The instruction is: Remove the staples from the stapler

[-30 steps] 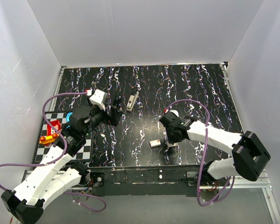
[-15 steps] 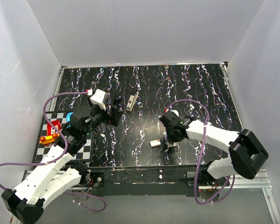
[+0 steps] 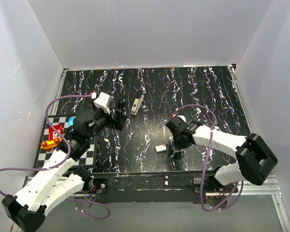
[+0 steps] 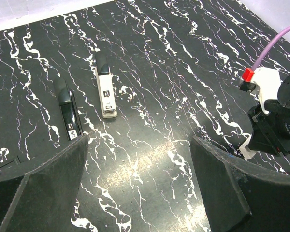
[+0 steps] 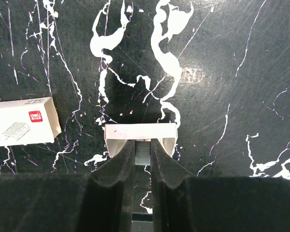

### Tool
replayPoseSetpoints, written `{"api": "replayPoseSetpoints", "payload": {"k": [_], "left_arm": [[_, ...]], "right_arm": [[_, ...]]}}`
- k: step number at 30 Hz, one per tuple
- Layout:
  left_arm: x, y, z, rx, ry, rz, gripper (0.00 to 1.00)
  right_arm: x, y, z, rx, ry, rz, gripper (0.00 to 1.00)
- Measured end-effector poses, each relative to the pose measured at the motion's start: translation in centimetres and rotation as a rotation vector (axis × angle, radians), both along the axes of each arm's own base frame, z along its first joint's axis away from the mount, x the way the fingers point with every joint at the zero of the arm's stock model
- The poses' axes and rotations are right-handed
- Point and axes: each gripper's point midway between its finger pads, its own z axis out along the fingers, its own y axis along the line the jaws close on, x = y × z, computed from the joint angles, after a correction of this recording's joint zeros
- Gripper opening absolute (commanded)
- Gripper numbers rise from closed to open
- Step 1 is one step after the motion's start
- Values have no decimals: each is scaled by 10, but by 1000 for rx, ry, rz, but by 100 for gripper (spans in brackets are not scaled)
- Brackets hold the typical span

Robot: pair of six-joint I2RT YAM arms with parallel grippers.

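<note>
"deli" on red tag, white box (image 5: 19,123)

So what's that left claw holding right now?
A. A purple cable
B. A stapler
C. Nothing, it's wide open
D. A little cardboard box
C: the left gripper has its jaws spread wide, and between them only the bare black marbled table shows.
</note>
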Motion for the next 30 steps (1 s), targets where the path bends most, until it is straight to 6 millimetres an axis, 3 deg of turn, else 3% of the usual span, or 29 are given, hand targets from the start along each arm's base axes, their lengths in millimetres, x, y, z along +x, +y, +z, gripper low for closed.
{"api": "replayPoseSetpoints", "payload": {"k": [30], "left_arm": [[1, -1, -3, 6, 8, 0, 87]], "right_arm": [[4, 0, 8, 16, -40, -6, 11]]}}
